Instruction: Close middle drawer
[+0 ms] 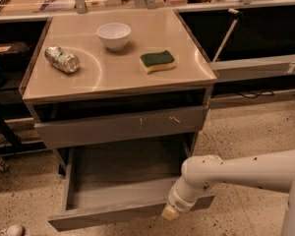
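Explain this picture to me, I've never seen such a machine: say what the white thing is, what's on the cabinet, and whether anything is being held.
There is one picture, taken by a camera looking down at a grey cabinet from its front. The white tube reaching in from the right is the robot arm. The gripper, its clamp-like hand, is at the tip, low down against the right end of the middle drawer. That drawer is pulled out and shows its grey floor. On the cabinet top are a white bowl, a crushed can lying on its side, and a green-and-yellow sponge. Nothing can be seen held in the gripper.
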Motion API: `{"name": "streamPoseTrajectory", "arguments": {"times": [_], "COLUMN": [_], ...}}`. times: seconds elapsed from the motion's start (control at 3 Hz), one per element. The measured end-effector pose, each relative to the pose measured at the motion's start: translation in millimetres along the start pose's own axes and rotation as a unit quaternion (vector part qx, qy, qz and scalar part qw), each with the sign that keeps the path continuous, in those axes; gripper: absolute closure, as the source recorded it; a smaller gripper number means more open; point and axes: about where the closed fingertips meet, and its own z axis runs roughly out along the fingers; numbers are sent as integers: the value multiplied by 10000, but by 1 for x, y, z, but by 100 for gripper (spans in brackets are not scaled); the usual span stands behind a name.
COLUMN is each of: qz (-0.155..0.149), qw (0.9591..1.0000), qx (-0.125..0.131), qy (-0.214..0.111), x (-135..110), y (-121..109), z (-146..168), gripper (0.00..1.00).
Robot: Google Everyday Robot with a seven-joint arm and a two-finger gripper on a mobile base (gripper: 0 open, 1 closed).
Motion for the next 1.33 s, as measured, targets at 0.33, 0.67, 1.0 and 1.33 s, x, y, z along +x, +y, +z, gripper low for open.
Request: {"name": "streamPoseTrajectory", "arguments": {"times": [0.33,0.67,1.0,1.33], "qz": [0,0,0,0], "qw": [10000,10000,10000,10000], "qx": [0,0,-1,-1], "qy": [0,0,0,1], "x": [0,0,0,0], "y": [0,0,0,0], "z": [0,0,0,0], "gripper": [64,40,17,0]}}
